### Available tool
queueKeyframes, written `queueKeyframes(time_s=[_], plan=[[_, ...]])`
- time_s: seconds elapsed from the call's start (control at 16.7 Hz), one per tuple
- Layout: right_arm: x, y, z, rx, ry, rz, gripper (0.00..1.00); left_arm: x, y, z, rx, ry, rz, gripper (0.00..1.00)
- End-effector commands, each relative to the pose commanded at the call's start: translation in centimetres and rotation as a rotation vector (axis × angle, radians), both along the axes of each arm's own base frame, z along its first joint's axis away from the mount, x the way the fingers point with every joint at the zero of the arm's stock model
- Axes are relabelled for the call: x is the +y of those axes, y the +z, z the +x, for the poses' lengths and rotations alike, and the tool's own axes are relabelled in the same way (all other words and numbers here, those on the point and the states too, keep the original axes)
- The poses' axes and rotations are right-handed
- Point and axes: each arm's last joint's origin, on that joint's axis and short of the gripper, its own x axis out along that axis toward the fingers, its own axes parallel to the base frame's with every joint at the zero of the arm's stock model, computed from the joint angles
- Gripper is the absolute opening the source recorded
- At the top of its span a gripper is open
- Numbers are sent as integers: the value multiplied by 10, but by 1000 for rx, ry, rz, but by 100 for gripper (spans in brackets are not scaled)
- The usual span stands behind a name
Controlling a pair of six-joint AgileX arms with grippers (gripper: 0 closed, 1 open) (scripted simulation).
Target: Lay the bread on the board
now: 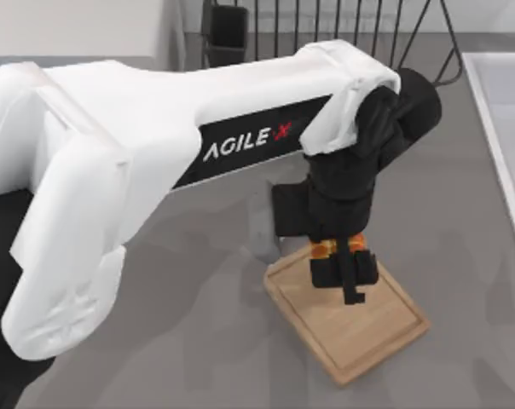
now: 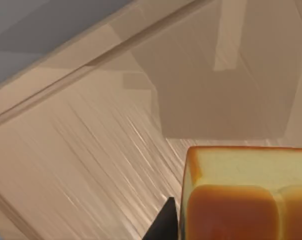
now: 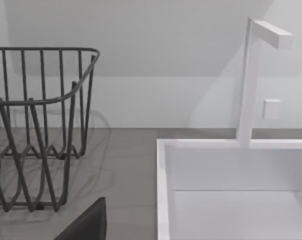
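The bread (image 2: 248, 195) is a small blocky chunk, pale yellow crumb on top with a glossy orange-brown crust face, held between the jaws of the left gripper (image 1: 344, 271) just above the board (image 1: 373, 328). From above, only a sliver of orange crust (image 1: 324, 248) peeks out between the black fingers, right of centre in the lower half of the frame. In the left wrist view one dark fingertip (image 2: 166, 225) sits against the crust's side, so the jaws are clamped on the bread.

The board is a light wooden rectangle with rounded corners, fine straight grain and a shallow groove (image 2: 66, 80) running near its edge; it lies skewed on the smooth grey bench (image 1: 198, 341). The left arm (image 1: 155, 162), a bulky white shell marked AGILEX, sweeps in from the left of the frame.

Along the top edge stands a dark wire basket (image 1: 326, 25) with thin upright bars. At the far right lies a white, square-edged sink (image 3: 163, 165) with an angular white tap (image 3: 251, 75). A dark finger (image 3: 88, 225) of the right arm sits low in its wrist view; whether its jaws are apart cannot be told.
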Motion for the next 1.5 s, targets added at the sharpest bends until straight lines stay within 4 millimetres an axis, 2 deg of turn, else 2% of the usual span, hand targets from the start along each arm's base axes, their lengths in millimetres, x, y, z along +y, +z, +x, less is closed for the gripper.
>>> queueKeyframes(time_s=[0.42, 0.6, 1.38, 1.5], plan=[[0, 0, 0, 0, 0, 0, 100, -2, -21, -2, 12, -9, 14, 0], [0, 0, 0, 0, 0, 0, 100, -2, -21, -2, 12, -9, 14, 0], [0, 0, 0, 0, 0, 0, 100, -2, -21, -2, 12, -9, 14, 98], [0, 0, 0, 0, 0, 0, 100, -2, -21, -2, 12, -9, 14, 100]])
